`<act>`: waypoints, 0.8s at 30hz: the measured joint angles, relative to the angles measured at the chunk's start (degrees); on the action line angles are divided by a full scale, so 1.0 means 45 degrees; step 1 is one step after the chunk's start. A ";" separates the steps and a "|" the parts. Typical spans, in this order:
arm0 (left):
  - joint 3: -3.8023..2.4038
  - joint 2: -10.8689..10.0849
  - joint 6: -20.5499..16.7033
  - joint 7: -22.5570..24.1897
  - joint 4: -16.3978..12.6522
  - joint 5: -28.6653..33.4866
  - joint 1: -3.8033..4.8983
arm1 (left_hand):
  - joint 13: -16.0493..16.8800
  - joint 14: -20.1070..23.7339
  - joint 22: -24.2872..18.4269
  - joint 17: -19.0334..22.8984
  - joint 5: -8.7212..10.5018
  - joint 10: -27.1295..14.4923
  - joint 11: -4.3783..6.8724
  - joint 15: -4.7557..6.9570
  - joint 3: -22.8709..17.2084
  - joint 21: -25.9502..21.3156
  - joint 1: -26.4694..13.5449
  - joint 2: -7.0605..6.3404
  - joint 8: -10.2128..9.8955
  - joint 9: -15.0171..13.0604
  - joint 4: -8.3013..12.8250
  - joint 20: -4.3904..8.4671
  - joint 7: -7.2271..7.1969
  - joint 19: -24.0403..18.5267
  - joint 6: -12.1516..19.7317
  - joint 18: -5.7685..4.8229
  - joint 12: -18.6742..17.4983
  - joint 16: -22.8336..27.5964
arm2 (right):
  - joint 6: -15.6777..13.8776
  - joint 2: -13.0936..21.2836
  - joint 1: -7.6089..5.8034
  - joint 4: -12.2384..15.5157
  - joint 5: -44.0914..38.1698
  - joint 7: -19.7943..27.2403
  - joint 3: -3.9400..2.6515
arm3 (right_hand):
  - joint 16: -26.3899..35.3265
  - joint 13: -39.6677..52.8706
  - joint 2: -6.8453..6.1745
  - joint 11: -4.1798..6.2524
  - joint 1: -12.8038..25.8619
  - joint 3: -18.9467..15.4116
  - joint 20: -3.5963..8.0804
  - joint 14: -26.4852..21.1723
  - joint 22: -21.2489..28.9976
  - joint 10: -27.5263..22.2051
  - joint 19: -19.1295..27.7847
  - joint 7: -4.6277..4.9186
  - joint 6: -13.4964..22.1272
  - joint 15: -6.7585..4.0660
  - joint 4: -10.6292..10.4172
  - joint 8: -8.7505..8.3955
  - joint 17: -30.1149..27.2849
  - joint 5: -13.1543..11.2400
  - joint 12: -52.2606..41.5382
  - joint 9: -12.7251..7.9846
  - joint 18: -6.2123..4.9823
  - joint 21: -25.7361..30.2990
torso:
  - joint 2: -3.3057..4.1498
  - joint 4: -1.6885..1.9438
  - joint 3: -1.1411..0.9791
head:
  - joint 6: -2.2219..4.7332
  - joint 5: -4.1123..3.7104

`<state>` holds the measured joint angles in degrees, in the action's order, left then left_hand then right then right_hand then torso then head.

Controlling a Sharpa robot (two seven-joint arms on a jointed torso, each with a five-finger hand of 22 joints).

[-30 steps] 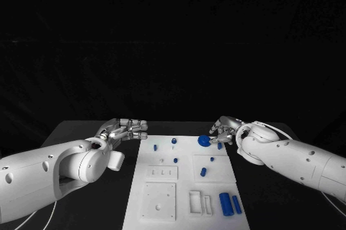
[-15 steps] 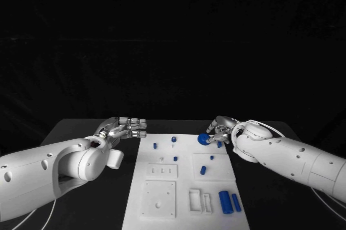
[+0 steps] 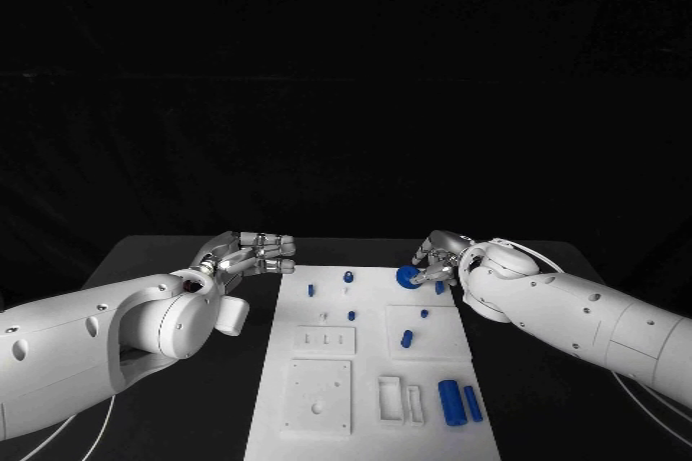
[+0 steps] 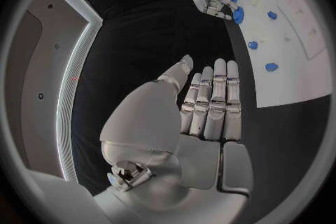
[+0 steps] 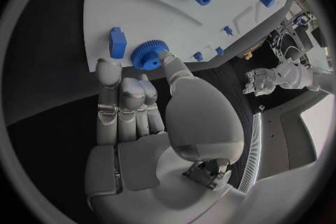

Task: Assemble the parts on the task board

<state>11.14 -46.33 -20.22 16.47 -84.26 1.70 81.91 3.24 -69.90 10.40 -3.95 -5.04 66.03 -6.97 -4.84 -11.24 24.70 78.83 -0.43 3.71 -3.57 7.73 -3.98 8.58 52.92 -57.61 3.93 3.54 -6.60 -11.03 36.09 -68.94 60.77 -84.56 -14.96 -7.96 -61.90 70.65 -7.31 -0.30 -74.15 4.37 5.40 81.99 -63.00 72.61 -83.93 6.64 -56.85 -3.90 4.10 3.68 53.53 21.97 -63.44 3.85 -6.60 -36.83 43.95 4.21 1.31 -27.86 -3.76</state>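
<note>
The white task board (image 3: pixel 433 366) lies in the middle of the table in the head view. At its far right corner my right hand (image 3: pixel 437 259) reaches for a blue toothed gear (image 3: pixel 408 277), low over the board. In the right wrist view the thumb tip (image 5: pixel 168 60) presses the gear (image 5: pixel 148 55), with a blue block (image 5: pixel 117 42) just beside it. My left hand (image 3: pixel 253 253) hovers off the board's far left corner, fingers straight and together (image 4: pixel 210 106), holding nothing.
Small blue pegs (image 3: pixel 348 277) (image 3: pixel 312 292) (image 3: pixel 407 342) stand on the board's far half. Two long blue cylinders (image 3: pixel 449 402) lie at its near right, beside white slotted blocks (image 3: pixel 326 343). A black table (image 3: pixel 173 271) surrounds the board.
My right hand has edged slightly down to the gear. The left hand has hardly moved.
</note>
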 measured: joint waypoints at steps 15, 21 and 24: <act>0.0000 0.0018 0.0004 -0.0005 -0.0016 -0.0022 0.0000 | 0.0000 0.0000 0.0000 0.0000 0.0000 0.0000 0.0000 0.0000 0.0000 0.0002 0.0000 0.0000 0.0000 0.0000 0.0000 0.0000 0.0000 0.0000 0.0000 0.0001 0.0000 0.0000 | 0.0230 -0.0353 0.0006 -0.0490 -0.0044 -0.0017 0.0012 | -0.0052 0.0018 0.0000 -0.0002 0.0000 0.0035 0.0000 0.0000 -0.0168 -0.0004 0.0000 -0.0002 -0.0002 0.0000 -0.0034 -0.0001 0.0036 0.0000 0.0000 -0.0001 0.0004 0.0000 | -0.0009 -0.0009 0.0000 | -0.0035 0.0022; 0.0000 0.0024 0.0006 -0.0006 -0.0026 -0.0035 0.0000 | 0.0000 0.0000 0.0000 0.0000 0.0000 0.0000 0.0000 0.0000 0.0000 0.0002 0.0000 0.0000 0.0000 0.0000 0.0000 0.0000 0.0000 0.0000 0.0000 0.0001 0.0000 0.0000 | 0.0344 -0.0458 0.0010 -0.0595 -0.0051 -0.0006 0.0022 | -0.0051 0.0040 0.0000 -0.0003 0.0000 0.0035 0.0000 0.0000 -0.0245 -0.0005 0.0000 -0.0005 -0.0005 0.0000 -0.0034 -0.0004 0.0063 0.0000 0.0001 -0.0005 0.0008 -0.0001 | -0.0009 -0.0007 -0.0005 | -0.0082 0.0029; 0.0000 0.0025 0.0006 -0.0008 -0.0035 -0.0040 0.0000 | 0.0000 0.0000 0.0000 0.0000 0.0000 0.0000 0.0000 0.0000 0.0000 0.0002 0.0000 0.0000 0.0000 0.0000 0.0000 0.0000 0.0000 0.0000 0.0000 0.0002 0.0000 0.0000 | 0.0379 -0.0510 0.0010 -0.0629 -0.0056 0.0006 0.0022 | -0.0098 0.0054 0.0000 -0.0003 0.0000 0.0035 0.0000 0.0000 -0.0271 -0.0006 0.0000 -0.0018 -0.0018 0.0000 -0.0034 -0.0006 0.0079 0.0000 -0.0042 -0.0016 0.0010 -0.0001 | -0.0009 -0.0009 -0.0006 | -0.0094 0.0035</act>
<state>11.14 -46.21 -20.19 16.43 -84.42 1.52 81.91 3.24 -69.90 10.40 -3.94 -5.04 66.03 -6.97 -4.84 -11.24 24.71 78.83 -0.43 3.71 -3.57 7.73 -3.98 8.58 52.92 -57.61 3.94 3.54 -6.60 -9.33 33.80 -68.90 57.94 -84.81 -14.93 -7.86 -62.34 70.89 -7.32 -0.31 -74.15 4.53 5.40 81.99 -64.22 72.59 -83.93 6.56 -56.93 -3.90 3.95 3.65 53.89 21.97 -63.63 3.78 -6.55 -36.83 43.91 4.17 1.28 -28.28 -3.60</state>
